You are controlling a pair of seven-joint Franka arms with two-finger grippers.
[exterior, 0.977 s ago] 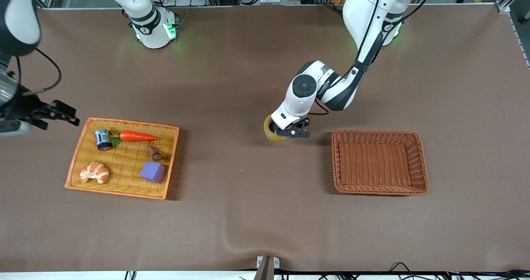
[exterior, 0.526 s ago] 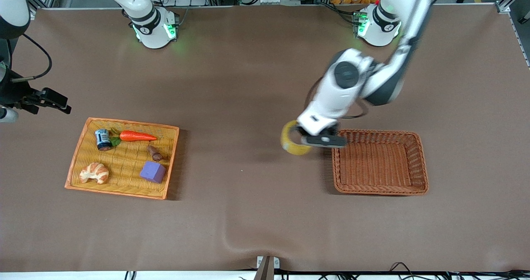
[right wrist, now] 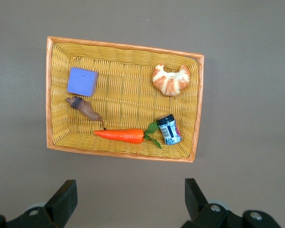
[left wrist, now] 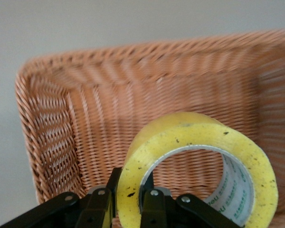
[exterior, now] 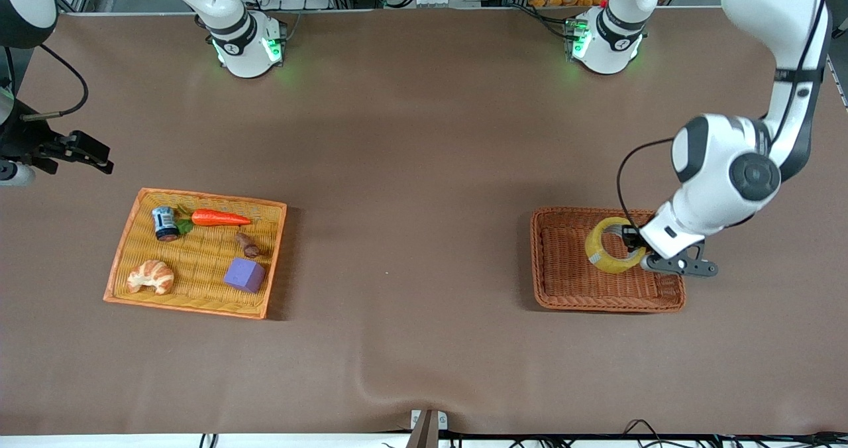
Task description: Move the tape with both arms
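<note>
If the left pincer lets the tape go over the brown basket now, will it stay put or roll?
The tape, a rigid round ring, hangs roughly flat in the left pincer above the brown basket, so it would likely land flat and stay put. The raised wicker walls should probably contain it. Its smooth outer face looks slippery. The right pincer waits beside the tray.

The left claw (exterior: 637, 254) is clamped and angled downward, while the right claw (right wrist: 128, 202) waits, spread wide.
</note>
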